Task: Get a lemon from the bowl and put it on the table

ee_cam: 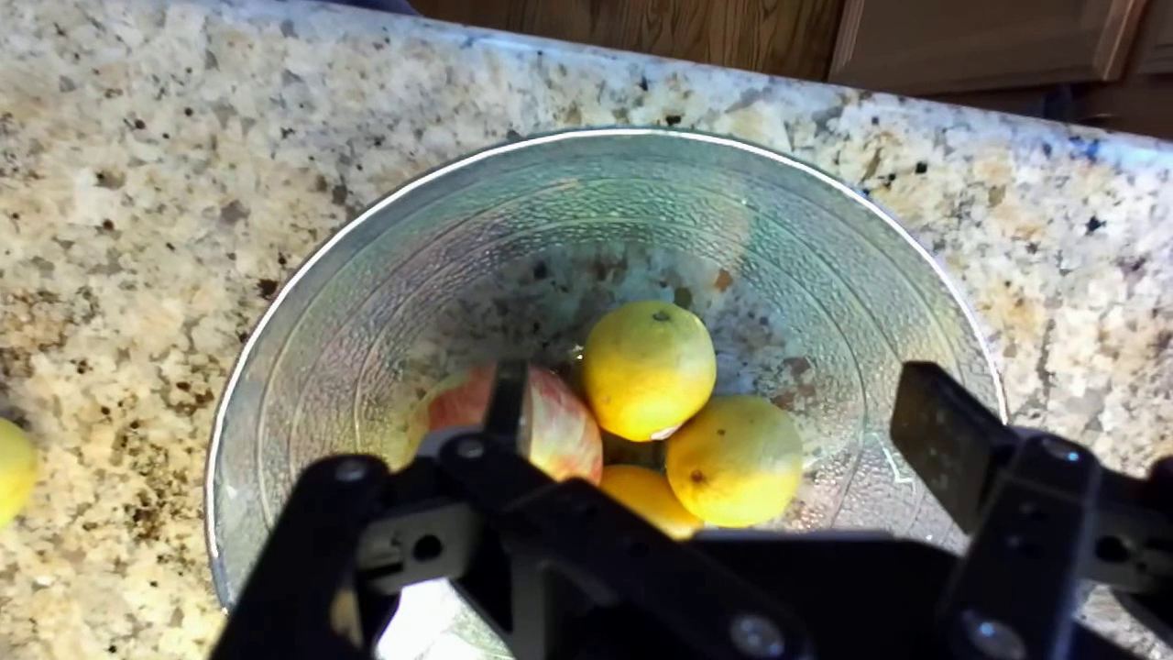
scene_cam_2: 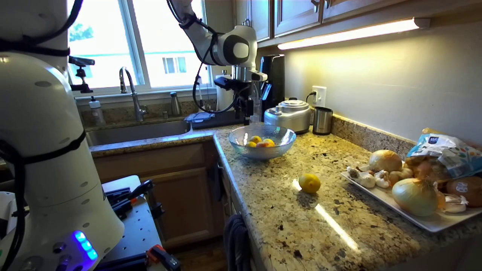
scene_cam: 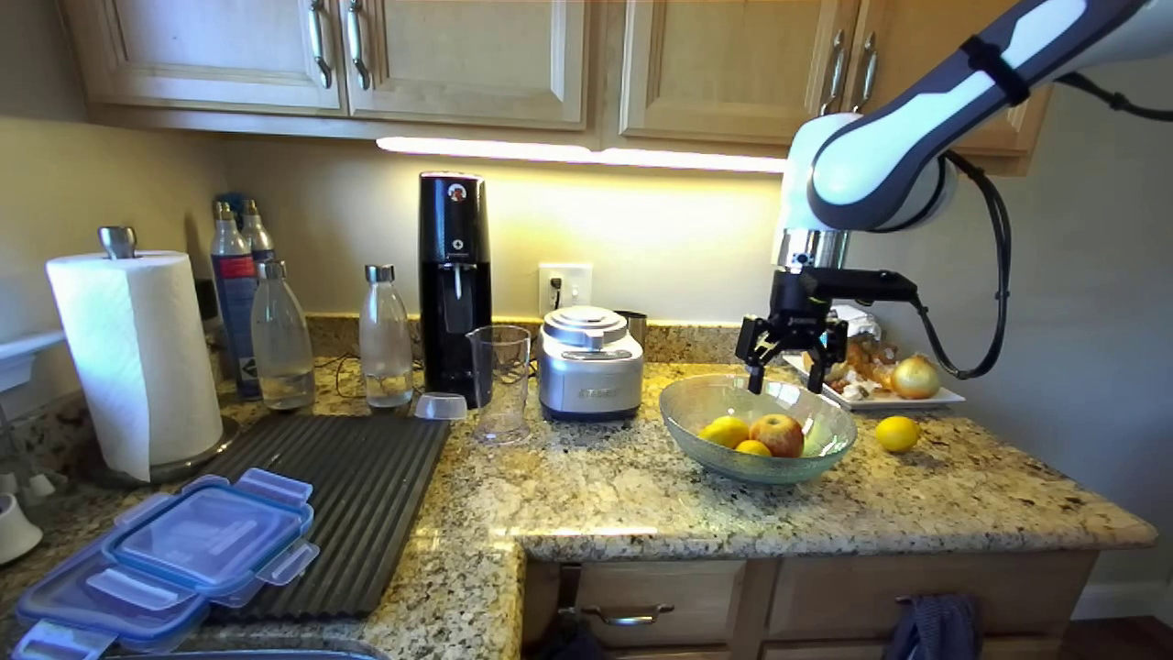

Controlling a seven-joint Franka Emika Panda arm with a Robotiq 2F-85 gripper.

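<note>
Hanging fingers-down above the glass bowl point(scene_cam: 774, 469), the gripper point(scene_cam: 785, 379) has its two fingers point(ee_cam: 948, 440) spread wide apart; the arm point(scene_cam: 889, 160) extends in from upper right (sides taken from the counter's front). Bowl contents, per wrist view: the near lemon point(ee_cam: 649, 369), touching the left lemon point(ee_cam: 733, 461); the apple point(ee_cam: 564, 426), to their right; a third yellow fruit point(ee_cam: 641, 495) on the far side, partly hidden by the gripper, kind uncertain. Bowl stands on the granite countertop point(scene_cam: 586, 490), toward its near edge; just right of the bowl, apart from it, a loose lemon point(scene_cam: 897, 434) lies on the countertop, visible in both exterior views. Farther back on the right, a white plate point(scene_cam_2: 438, 221) bears onions point(scene_cam_2: 416, 196) and garlic point(scene_cam_2: 365, 179), with a printed bag point(scene_cam_2: 448, 154) beside them; left of the bowl and slightly farther back stands the steel cooker point(scene_cam: 591, 376), then a clear pitcher point(scene_cam: 500, 367) and a tall black machine point(scene_cam: 454, 234); farther left lies the black ribbed mat point(scene_cam: 385, 495), blue plastic lids point(scene_cam: 215, 532) partly over it; a paper towel roll point(scene_cam: 137, 367) stands at the left.
</note>
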